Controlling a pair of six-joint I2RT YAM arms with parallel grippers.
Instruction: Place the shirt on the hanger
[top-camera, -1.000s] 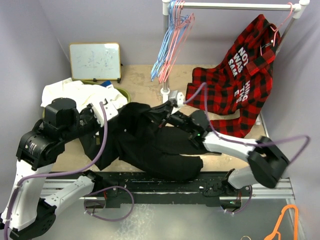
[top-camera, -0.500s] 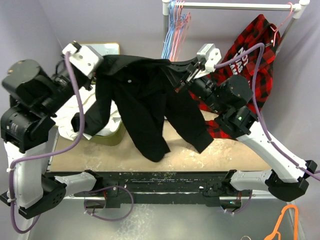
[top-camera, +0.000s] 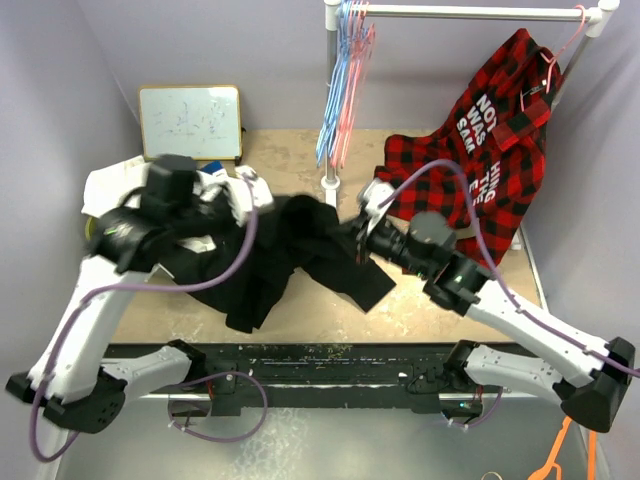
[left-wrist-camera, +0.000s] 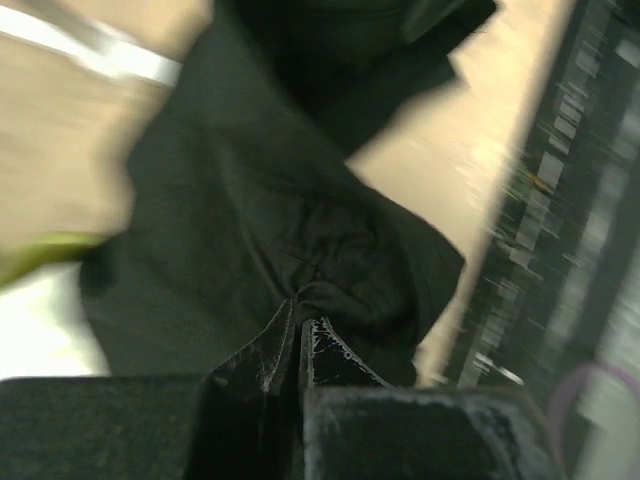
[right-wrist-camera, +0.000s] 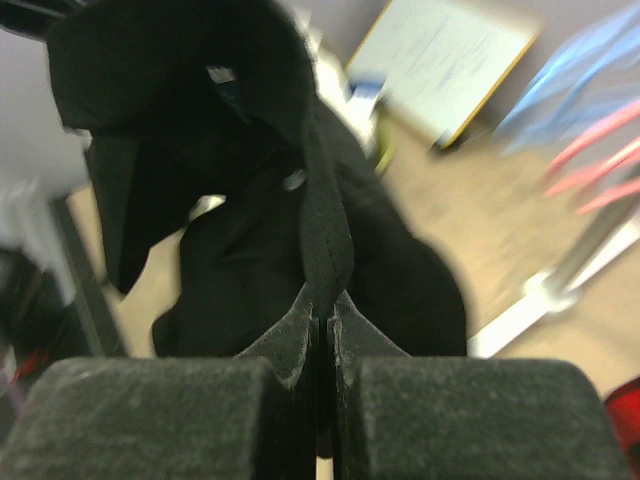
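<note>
My left gripper (left-wrist-camera: 302, 336) is closed tight, with no gap between the fingers and a pinch of the shirt (left-wrist-camera: 250, 220) bunched at the tips. My right gripper (right-wrist-camera: 325, 312) is closed the same way on a folded edge of the same cloth. One pale button (right-wrist-camera: 293, 180) shows just above that fold. So I have two holds on one shirt.

From above, the shirt is slung crumpled between my two arms over the middle of the table (top-camera: 290, 150). One dark end droops toward the near edge on my left and another hangs below my right wrist. I cannot tell whether these low ends touch the table.

Behind my left arm lies one white garment (top-camera: 120, 182), and one whiteboard (top-camera: 190, 122) leans on the back wall. One rail (top-camera: 480, 12) runs across the back right. At its left end, pink hangers (top-camera: 352, 90) and blue hangers (top-camera: 326, 125) hang in a bunch too tight to count. One plaid shirt (top-camera: 480, 170) hangs from the rail's right end, its tail on the table. One orange hanger (top-camera: 562, 437) lies beyond the table's near right corner.
</note>
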